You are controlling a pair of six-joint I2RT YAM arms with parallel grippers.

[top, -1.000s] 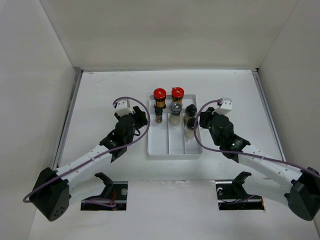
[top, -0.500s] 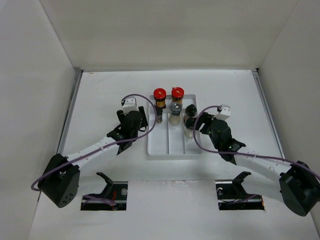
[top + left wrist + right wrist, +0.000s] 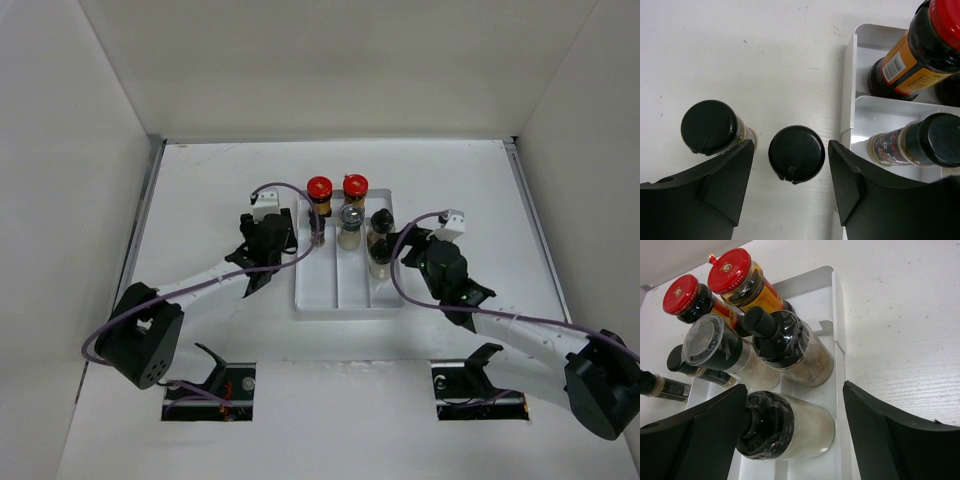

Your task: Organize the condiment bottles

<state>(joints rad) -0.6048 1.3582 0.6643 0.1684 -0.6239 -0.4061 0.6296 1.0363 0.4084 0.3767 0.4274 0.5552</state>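
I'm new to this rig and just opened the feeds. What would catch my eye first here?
The two red-lidded bottles at the far end of the white divided tray stand out first. In the left wrist view, the open left gripper straddles a black-capped jar standing on the table just outside the tray, a second jar beside it. The right gripper hangs open by a beige-filled jar in the tray's right compartment.

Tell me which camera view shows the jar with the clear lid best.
The right wrist view: the clear-lidded jar is close and sharp there, standing in the white tray. The top view shows it only small, from above. The left wrist view does not show it.
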